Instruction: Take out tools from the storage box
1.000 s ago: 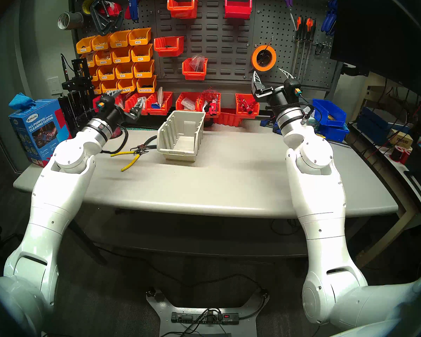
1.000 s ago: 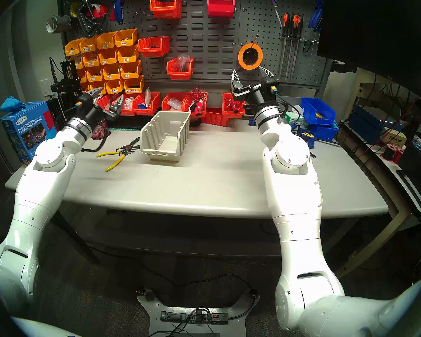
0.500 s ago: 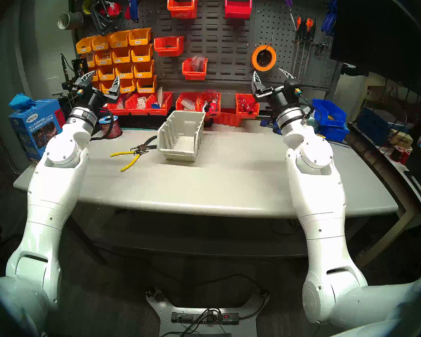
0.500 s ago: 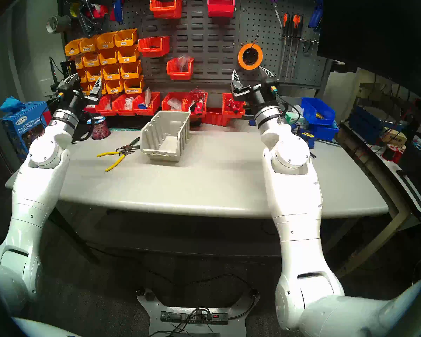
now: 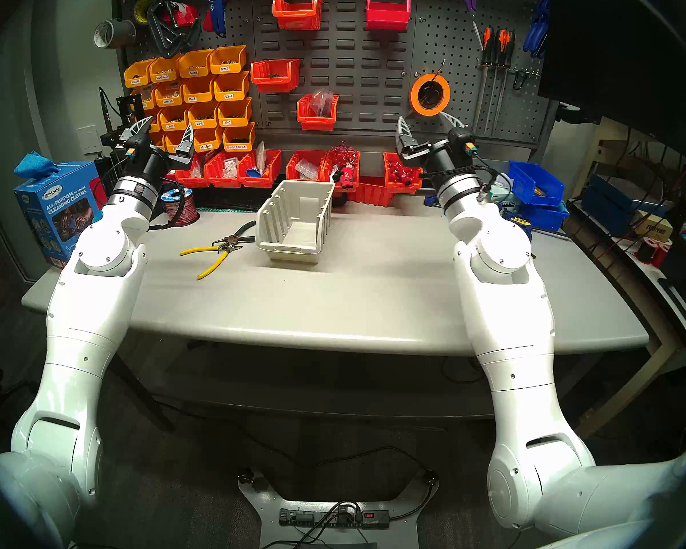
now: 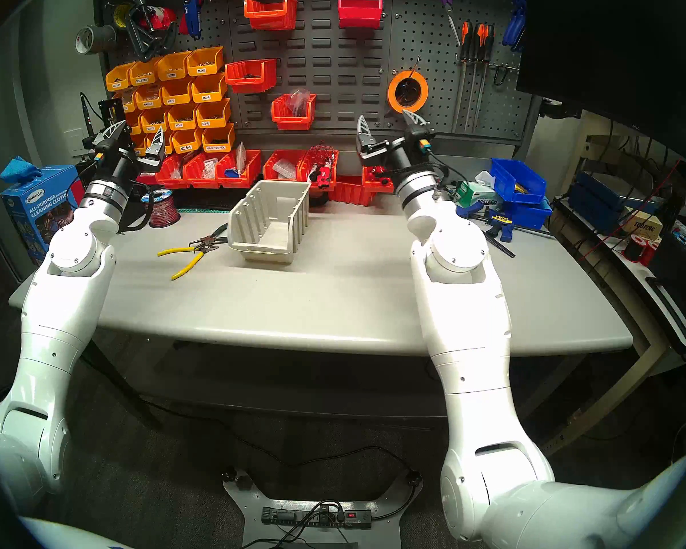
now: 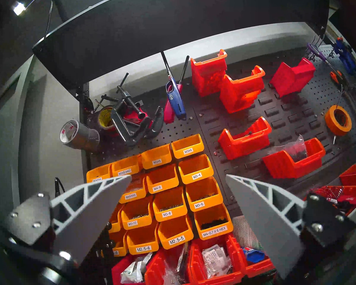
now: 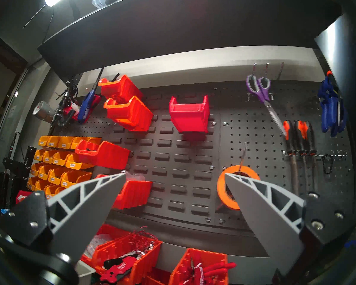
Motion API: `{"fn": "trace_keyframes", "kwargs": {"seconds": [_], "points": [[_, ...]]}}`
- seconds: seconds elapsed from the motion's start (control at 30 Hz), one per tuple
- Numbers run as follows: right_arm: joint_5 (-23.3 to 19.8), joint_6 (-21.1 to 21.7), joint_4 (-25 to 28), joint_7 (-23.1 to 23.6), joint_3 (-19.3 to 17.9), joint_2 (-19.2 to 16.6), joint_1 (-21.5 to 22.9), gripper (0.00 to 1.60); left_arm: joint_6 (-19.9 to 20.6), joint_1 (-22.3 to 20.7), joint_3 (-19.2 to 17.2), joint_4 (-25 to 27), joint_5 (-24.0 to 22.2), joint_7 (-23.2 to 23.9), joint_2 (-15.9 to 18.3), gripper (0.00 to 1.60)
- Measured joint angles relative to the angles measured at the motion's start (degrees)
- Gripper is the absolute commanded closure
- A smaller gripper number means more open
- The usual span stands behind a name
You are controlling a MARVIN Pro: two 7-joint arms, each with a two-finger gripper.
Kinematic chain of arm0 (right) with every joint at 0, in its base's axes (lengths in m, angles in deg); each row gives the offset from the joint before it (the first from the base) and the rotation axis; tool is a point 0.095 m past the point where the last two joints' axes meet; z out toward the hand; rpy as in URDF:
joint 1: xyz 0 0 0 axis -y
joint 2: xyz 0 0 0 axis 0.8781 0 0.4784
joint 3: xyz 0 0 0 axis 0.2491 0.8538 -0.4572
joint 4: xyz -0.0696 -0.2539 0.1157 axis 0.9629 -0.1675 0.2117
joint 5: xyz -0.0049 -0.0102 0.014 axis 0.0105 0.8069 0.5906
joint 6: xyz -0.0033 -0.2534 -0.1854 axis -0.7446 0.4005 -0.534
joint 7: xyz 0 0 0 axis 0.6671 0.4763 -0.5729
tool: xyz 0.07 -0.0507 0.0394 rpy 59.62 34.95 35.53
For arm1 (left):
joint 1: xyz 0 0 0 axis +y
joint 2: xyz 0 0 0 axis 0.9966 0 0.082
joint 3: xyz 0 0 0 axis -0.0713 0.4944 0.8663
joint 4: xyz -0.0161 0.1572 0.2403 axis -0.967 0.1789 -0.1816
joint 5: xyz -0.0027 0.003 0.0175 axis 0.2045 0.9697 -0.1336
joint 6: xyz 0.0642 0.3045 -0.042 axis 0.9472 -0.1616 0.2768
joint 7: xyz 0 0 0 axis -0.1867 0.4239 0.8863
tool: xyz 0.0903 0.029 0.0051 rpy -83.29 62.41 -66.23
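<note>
The beige storage box (image 5: 272,219) stands open on the grey table (image 5: 373,298) and looks empty inside; it also shows in the head right view (image 6: 250,223). The yellow-handled pliers (image 5: 199,251) and the dark green-handled pliers (image 5: 246,228) lie on the table just left of the box, jaws touching or crossing. My left gripper (image 5: 170,123) is open and empty, raised at the back left and pointing at the yellow wall bins (image 7: 167,208). My right gripper (image 5: 423,116) is open and empty, raised at the back right in front of the pegboard (image 8: 183,175).
A row of red parts bins (image 5: 254,168) lines the table's back edge. A red wire spool (image 5: 181,207) and a blue cleaning-cloth carton (image 5: 60,207) stand at the left. Blue bins (image 5: 537,183) and a blue clamp (image 6: 496,223) sit at the right.
My left arm has swung back left and up, away from the box, its gripper turning to point up at the wall. My right arm has shifted a little to the left.
</note>
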Motion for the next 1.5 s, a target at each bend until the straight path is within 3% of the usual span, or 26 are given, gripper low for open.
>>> {"fn": "trace_keyframes", "kwargs": {"seconds": [0.3, 0.63, 0.93, 1.5], "points": [[2.0, 3.8, 0.6, -1.4, 9.1, 5.2, -1.1, 0.0, 0.0, 0.1, 0.0, 0.0, 0.1, -0.3, 0.1, 0.0], [7.7, 14.3, 5.3, -9.7, 16.6, 6.9, -5.1, 0.0, -0.1, 0.1, 0.0, 0.0, -0.5, -0.3, 0.3, 0.0], [10.9, 20.3, 6.9, -15.7, 19.6, 6.9, -7.7, 0.0, -0.2, 0.1, 0.0, 0.0, -0.9, 0.1, 0.4, 0.0], [13.2, 22.1, 4.0, -20.6, 22.0, 7.1, -8.4, 0.0, -0.2, 0.1, 0.1, 0.0, -1.1, 0.3, 0.5, 0.0]]}}
